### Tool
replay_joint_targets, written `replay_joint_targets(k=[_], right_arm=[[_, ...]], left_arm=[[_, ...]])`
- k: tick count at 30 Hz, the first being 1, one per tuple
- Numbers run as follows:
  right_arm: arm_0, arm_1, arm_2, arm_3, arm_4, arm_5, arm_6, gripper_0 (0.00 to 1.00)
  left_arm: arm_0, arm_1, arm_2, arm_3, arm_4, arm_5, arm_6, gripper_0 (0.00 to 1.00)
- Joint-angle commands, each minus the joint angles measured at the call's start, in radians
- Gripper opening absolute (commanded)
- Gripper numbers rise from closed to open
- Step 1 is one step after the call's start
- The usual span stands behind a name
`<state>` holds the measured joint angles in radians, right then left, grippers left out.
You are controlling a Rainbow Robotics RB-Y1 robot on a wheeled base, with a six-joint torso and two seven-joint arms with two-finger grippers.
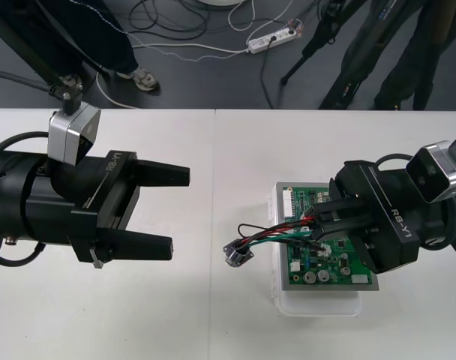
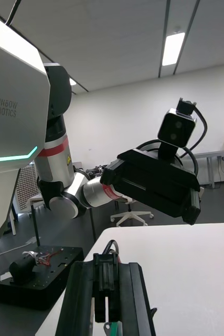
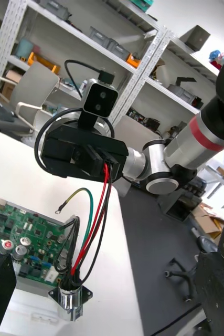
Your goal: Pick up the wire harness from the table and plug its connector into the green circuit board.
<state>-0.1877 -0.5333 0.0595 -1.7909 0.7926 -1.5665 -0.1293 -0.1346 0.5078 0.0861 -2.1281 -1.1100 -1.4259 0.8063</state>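
The table [image 1: 198,322] is mostly bare, and all the action sits toward the robot's right side of it. The left gripper [image 1: 180,211] hovers over the table on its own side, its 2 fingers spread wide with nothing between them, pointing across at the work and well apart from it. The right gripper [image 1: 319,222] is the busy one: it is over the board [image 1: 329,259], fingers pinched narrow on the harness [image 1: 277,234], with red and black wires running straight out of the grip. From the left wrist you can see those wires [image 3: 93,220] drop from the right gripper down to the socket [image 3: 70,299], which hangs low just beside the board's near edge; I can't tell whether it touches the white base [image 1: 318,306] there. 1 green wire [image 3: 83,197] loops off loose to the side. The plug end is buried in the grip, and nothing here shows it seated in the board. So I'd call the pick-up done and bringing the harness to the open left gripper the step in hand. The next move, to my eye, calls for bringing the harness and the open left gripper together for the left to take hold, gently, with the dangling socket kept from dragging or tugging the wires sideways.
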Motion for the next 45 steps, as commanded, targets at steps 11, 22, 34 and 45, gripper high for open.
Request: replay_joint_targets(k=[11,22,34,45], right_arm=[[0.001,0.052,-0.03,-0.137,0.103,0.177,-0.05,0.0],[0.059,0.059,-0.029,-0.24,0.205,0.367,-0.095,0.0],[0.097,0.064,-0.081,-0.349,0.341,0.407,-0.204,0.0],[0.113,0.125,-0.081,-0.352,0.393,0.408,-0.21,0.0]], left_arm=[[-0.013,-0.032,-0.034,0.011,0.029,0.047,-0.217,1.0],[-0.046,-0.077,-0.049,0.042,-0.025,0.047,-0.257,1.0],[-0.094,-0.084,-0.068,0.155,-0.014,0.047,-0.395,1.0],[-0.135,-0.084,-0.068,0.204,-0.011,0.047,-0.403,1.0]])
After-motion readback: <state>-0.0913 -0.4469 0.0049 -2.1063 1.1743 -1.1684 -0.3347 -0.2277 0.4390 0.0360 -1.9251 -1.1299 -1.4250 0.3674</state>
